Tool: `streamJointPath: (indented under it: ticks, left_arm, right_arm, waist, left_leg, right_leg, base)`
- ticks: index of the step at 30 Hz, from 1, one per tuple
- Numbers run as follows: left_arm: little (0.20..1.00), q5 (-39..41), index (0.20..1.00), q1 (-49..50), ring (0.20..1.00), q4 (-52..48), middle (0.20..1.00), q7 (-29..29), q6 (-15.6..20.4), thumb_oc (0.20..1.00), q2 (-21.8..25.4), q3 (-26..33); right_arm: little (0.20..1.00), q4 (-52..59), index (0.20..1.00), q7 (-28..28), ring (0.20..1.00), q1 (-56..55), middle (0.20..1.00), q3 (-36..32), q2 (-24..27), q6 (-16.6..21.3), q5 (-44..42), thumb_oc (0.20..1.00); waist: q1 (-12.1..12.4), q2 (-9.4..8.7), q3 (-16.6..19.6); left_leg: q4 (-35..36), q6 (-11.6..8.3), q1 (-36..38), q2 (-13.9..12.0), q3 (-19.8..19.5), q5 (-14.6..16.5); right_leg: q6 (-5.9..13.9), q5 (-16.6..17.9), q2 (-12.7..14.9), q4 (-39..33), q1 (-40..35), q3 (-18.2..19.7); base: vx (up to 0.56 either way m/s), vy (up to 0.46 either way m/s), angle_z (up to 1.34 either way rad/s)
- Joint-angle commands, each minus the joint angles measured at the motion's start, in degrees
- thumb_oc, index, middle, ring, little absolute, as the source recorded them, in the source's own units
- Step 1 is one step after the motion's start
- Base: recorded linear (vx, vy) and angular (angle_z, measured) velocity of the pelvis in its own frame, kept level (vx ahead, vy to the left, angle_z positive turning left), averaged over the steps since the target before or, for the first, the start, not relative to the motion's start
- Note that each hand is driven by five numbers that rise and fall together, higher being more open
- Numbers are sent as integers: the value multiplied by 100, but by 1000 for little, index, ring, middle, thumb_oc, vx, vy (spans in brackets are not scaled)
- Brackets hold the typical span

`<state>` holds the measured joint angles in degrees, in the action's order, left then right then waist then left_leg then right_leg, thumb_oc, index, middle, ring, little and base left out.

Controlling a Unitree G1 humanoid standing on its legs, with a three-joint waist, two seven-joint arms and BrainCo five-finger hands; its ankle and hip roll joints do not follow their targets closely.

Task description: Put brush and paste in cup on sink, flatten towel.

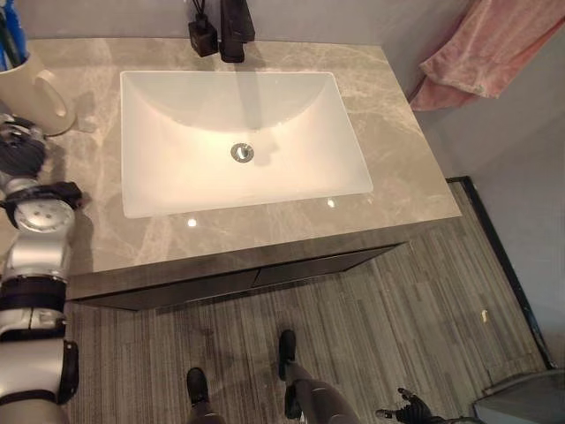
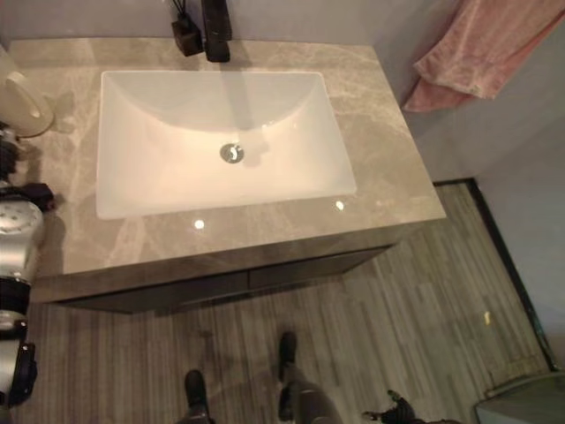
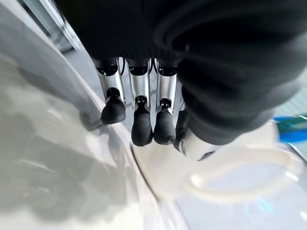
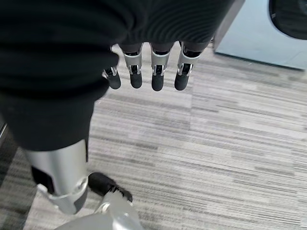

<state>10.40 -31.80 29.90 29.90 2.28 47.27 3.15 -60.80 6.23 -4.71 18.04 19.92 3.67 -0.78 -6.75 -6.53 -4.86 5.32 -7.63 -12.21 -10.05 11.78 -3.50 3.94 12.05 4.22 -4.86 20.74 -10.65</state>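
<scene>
A cream cup point(image 1: 33, 88) with a handle stands at the counter's back left corner, with blue items point(image 1: 11, 40) sticking out of its top. My left hand point(image 1: 18, 150) hovers just in front of the cup. In the left wrist view its fingers point(image 3: 141, 120) are curled closed beside the cup's handle point(image 3: 230, 184), holding nothing. A pink towel point(image 1: 494, 49) hangs bunched on the wall at the far right. My right hand point(image 1: 408, 408) hangs low over the floor, its fingers point(image 4: 158, 76) relaxed and empty.
A white rectangular sink basin point(image 1: 309, 115) is set in the grey marble counter point(image 1: 397, 150). A black faucet point(image 1: 237, 26) and a small black bottle point(image 1: 203, 35) stand behind it. Striped grey flooring point(image 1: 397, 309) lies in front.
</scene>
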Motion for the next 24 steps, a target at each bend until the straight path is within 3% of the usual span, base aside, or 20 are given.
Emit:
streamJointPath:
  ticks: [1, 7, 16, 19, 24]
  left_arm:
    - [200, -496, 200, 390, 200, 152, 200, -176, -38, 200, -129, 159]
    - [200, -137, 200, 742, 200, -291, 200, -646, 125, 200, -333, 369]
    - [200, 767, 200, 276, 200, 117, 200, -612, 302, 200, -241, 243]
    - [200, 1329, 200, -79, 200, 566, 200, -871, 332, 200, 112, -42]
    - [200, 1564, 200, -365, 200, 873, 200, -993, 303, 200, 383, -286]
  right_arm:
    - [1000, 90, 1000, 58, 1000, 13, 1000, -240, 254, -78, 116, 1000]
    - [1000, -78, 1000, -25, 1000, 2, 1000, -349, 325, -143, 356, 1000]
    - [1000, -17, 1000, -26, 1000, -37, 1000, -357, 430, -184, 313, 1000]
    - [1000, -13, 1000, -56, 1000, -39, 1000, -343, 482, -210, 249, 1000]
    - [1000, 14, 1000, -89, 1000, -68, 1000, -302, 482, -225, 217, 1000]
  waist:
    - [-40, -73, -258]
    - [-11, 30, -223]
    - [-105, 49, -258]
    - [-157, 134, -336]
    - [-179, 184, -359]
  left_leg:
    - [-32, 181, -194, 38, -195, -307]
    - [-32, 199, -322, 65, -301, -362]
    - [-32, 192, -450, 70, -208, -400]
    - [-32, 199, -536, 108, -186, -430]
    - [-32, 201, -610, 126, -195, -446]
  right_leg:
    - [456, -255, 224, -14, -538, 387]
    - [422, -227, 212, -14, -497, 303]
    - [462, -122, 208, -14, -297, 380]
    - [488, -74, 254, -14, -190, 427]
    - [504, -47, 286, -14, -116, 436]
  base:
    - [-36, 7, 7]
    - [-76, -2, 13]
    - [-9, 17, -3]
    - [18, 69, -6]
    - [12, 21, -6]
